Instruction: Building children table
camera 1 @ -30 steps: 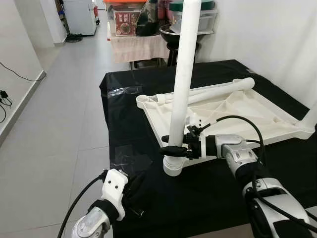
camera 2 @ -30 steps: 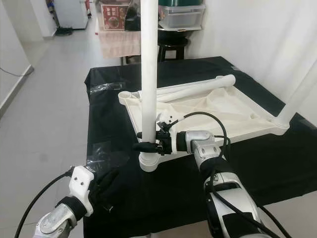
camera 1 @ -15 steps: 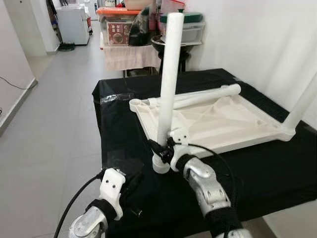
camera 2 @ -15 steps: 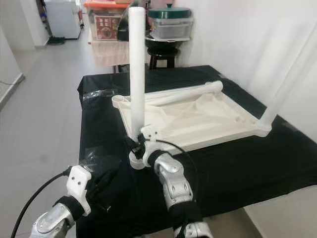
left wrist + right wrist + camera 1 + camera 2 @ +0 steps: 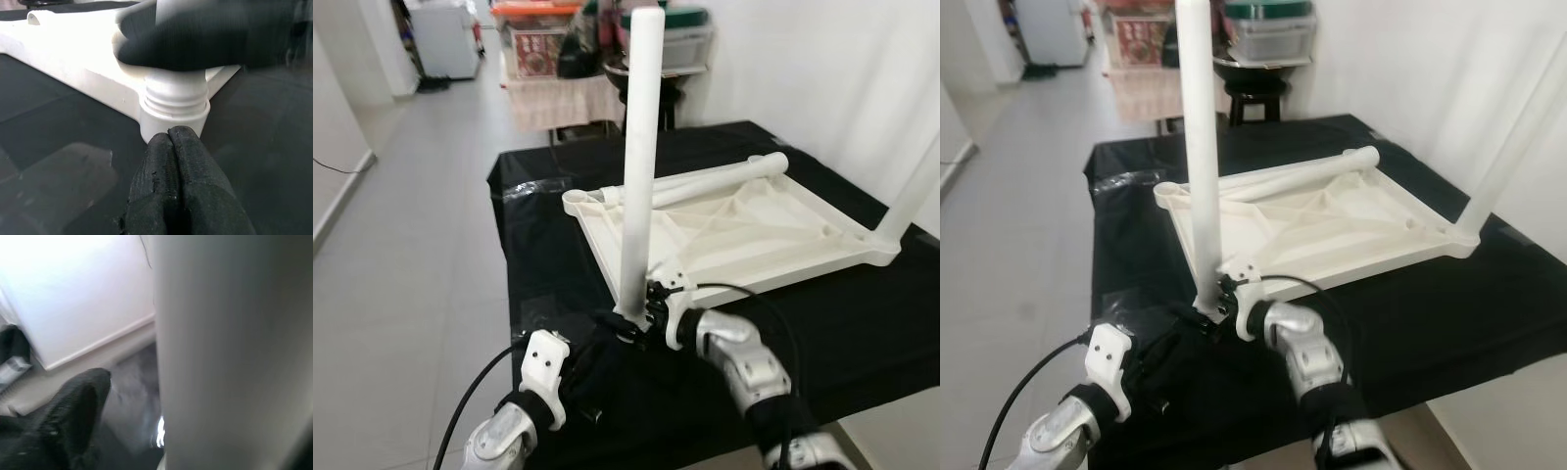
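Note:
A white table top point(image 5: 744, 230) lies upside down on the black-covered table point(image 5: 862, 313). One white leg point(image 5: 638, 157) stands upright in the socket point(image 5: 173, 105) at its near left corner. My right gripper point(image 5: 631, 321) is open around this leg just above the socket, and one of its fingers point(image 5: 195, 39) crosses the leg. In the right wrist view the leg point(image 5: 230, 352) runs close beside a black finger point(image 5: 73, 406). My left gripper point(image 5: 168, 139) is shut on nothing and rests on the cloth just in front of the socket.
A second leg point(image 5: 911, 196) rises from the right corner of the top. A third leg point(image 5: 724, 178) lies along its far edge. Storage boxes point(image 5: 675, 44) and a stool stand behind the table. Grey tiled floor point(image 5: 401, 215) stretches to the left; a white wall is on the right.
My right forearm has swung from the right side round to the front of the leg, the gripper open around its base. The left gripper has edged closer to the socket. The camera has shifted.

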{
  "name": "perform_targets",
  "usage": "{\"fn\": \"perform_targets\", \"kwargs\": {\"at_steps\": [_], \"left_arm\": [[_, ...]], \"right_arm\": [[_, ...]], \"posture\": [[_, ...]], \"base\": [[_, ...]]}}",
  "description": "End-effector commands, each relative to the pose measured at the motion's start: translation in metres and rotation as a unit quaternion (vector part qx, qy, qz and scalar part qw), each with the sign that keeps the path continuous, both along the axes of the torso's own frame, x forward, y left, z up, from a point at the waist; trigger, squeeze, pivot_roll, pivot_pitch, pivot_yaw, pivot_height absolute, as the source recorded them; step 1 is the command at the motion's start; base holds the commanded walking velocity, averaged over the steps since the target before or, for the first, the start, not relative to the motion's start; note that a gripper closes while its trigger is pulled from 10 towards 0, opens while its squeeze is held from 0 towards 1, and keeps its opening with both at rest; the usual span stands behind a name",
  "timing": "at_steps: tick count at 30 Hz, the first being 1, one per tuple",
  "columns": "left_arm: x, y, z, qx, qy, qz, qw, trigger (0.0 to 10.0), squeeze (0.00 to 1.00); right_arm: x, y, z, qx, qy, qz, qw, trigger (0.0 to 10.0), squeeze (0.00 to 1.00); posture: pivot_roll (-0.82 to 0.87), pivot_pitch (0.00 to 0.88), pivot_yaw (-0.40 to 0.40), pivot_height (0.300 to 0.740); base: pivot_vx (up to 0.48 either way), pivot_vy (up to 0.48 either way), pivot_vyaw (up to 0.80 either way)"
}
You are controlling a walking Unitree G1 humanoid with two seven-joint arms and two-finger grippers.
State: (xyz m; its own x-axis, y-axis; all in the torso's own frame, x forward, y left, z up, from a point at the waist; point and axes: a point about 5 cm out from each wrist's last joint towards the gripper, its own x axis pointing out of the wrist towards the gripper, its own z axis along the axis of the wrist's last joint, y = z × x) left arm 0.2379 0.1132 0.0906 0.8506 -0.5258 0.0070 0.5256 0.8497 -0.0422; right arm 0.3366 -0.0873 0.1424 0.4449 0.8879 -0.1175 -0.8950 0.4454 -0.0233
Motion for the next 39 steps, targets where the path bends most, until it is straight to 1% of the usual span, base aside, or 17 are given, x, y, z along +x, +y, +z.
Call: {"fn": "perform_targets", "kwargs": {"at_steps": [1, 2, 4, 8, 9, 14, 15, 24, 26, 27, 28, 30, 31, 32, 33, 34, 39], "left_arm": [[-0.002, 0.001, -0.007, 0.002, 0.015, 0.001, 1.0, 10.0, 0.0], [-0.002, 0.001, -0.008, 0.003, 0.016, 0.0, 1.0, 10.0, 0.0], [-0.002, 0.0, -0.008, 0.003, 0.016, -0.001, 1.0, 10.0, 0.0], [-0.003, 0.0, -0.009, 0.004, 0.016, 0.0, 1.0, 10.0, 0.0], [-0.003, 0.001, -0.009, 0.005, 0.016, 0.0, 1.0, 10.0, 0.0], [-0.003, 0.001, -0.01, 0.005, 0.016, 0.0, 1.0, 10.0, 0.0], [-0.004, 0.001, -0.01, 0.006, 0.017, 0.0, 1.0, 10.0, 0.0], [-0.005, 0.003, -0.009, 0.008, 0.016, 0.001, 1.0, 10.0, 0.0], [-0.006, 0.003, -0.009, 0.007, 0.016, 0.001, 1.0, 10.0, 0.0], [-0.007, 0.005, -0.008, 0.006, 0.015, 0.002, 1.0, 10.0, 0.0], [-0.007, 0.005, -0.008, 0.006, 0.015, 0.002, 1.0, 10.0, 0.0], [-0.009, 0.009, -0.007, 0.005, 0.015, 0.002, 1.0, 10.0, 0.0], [-0.009, 0.009, -0.007, 0.005, 0.015, 0.002, 1.0, 10.0, 0.0], [-0.009, 0.011, -0.006, 0.002, 0.015, 0.004, 1.0, 10.0, 0.0], [-0.009, 0.011, -0.006, 0.002, 0.015, 0.004, 1.0, 10.0, 0.0], [-0.009, 0.012, -0.006, 0.0, 0.015, 0.005, 1.0, 10.0, 0.0], [-0.005, 0.012, -0.004, -0.009, 0.016, 0.001, 1.0, 10.0, 0.0]], "right_arm": [[0.0, 0.001, 0.002, 0.002, -0.007, 0.029, 1.0, 10.0, 0.56], [0.005, -0.006, 0.007, -0.016, -0.009, 0.058, 0.998, 10.0, 0.0], [0.012, -0.019, 0.013, -0.041, 0.009, 0.109, 0.993, 10.0, 0.0], [0.02, -0.026, 0.015, -0.048, 0.028, 0.103, 0.993, 10.0, 0.0], [0.023, -0.027, 0.015, -0.045, 0.038, 0.092, 0.994, 2.5, 0.0], [0.024, -0.028, 0.016, -0.042, 0.045, 0.086, 0.994, 2.5, 0.0], [0.025, -0.03, 0.015, -0.034, 0.052, 0.086, 0.994, 0.0, 0.0], [0.02, -0.051, 0.004, -0.021, 0.054, 0.062, 0.996, 0.0, 0.0], [0.018, -0.057, 0.0, -0.025, 0.049, 0.043, 0.998, 0.0, 0.0], [0.01, -0.059, -0.017, -0.025, 0.054, -0.023, 0.998, 0.0, 0.0], [0.01, -0.059, -0.017, -0.025, 0.054, -0.023, 0.998, 0.0, 0.0], [-0.007, -0.042, -0.042, 0.006, 0.074, -0.128, 0.989, 0.0, 0.0], [-0.007, -0.042, -0.042, 0.006, 0.074, -0.128, 0.989, 0.0, 0.0], [-0.027, -0.023, -0.063, -0.002, 0.085, -0.181, 0.98, 0.0, 0.0], [-0.027, -0.023, -0.063, -0.002, 0.085, -0.181, 0.98, 0.0, 0.0], [-0.04, -0.011, -0.073, -0.007, 0.088, -0.212, 0.973, 0.0, 0.0], [-0.032, -0.014, -0.07, -0.039, 0.056, -0.219, 0.973, 0.0, 0.0]], "posture": [[-0.01, 0.0, -0.038, 0.74], [0.0, 0.0, -0.041, 0.74], [0.01, 0.0, -0.045, 0.74], [0.03, 0.0, -0.053, 0.74], [0.03, 0.0, -0.053, 0.74], [0.03, 0.0, -0.053, 0.74], [0.04, 0.0, -0.049, 0.74], [0.02, 0.0, -0.035, 0.74], [0.02, 0.0, -0.033, 0.74], [0.01, 0.0, -0.034, 0.74], [0.01, 0.0, -0.034, 0.74], [-0.02, 0.0, -0.023, 0.74], [-0.02, 0.0, -0.023, 0.74], [-0.03, 0.0, -0.01, 0.74], [-0.03, 0.0, -0.01, 0.74], [-0.03, 0.0, -0.01, 0.74], [-0.07, 0.0, 0.019, 0.74]], "base": [[0.0, 0.0, 0.0], [0.0, 0.0, 0.0], [0.0, 0.0, 0.0], [0.0, 0.0, 0.0], [0.0, 0.0, 0.0], [0.0, 0.0, 0.0], [0.0, 0.0, 0.0], [0.0, 0.0, 0.0], [0.0, 0.0, 0.0], [0.0, 0.0, 0.0], [0.0, 0.0, 0.0], [0.0, 0.0, 0.0], [0.0, 0.0, 0.0], [0.0, 0.0, 0.0], [0.0, 0.0, 0.0], [0.0, 0.0, 0.0], [0.0, 0.0, 0.0]]}}
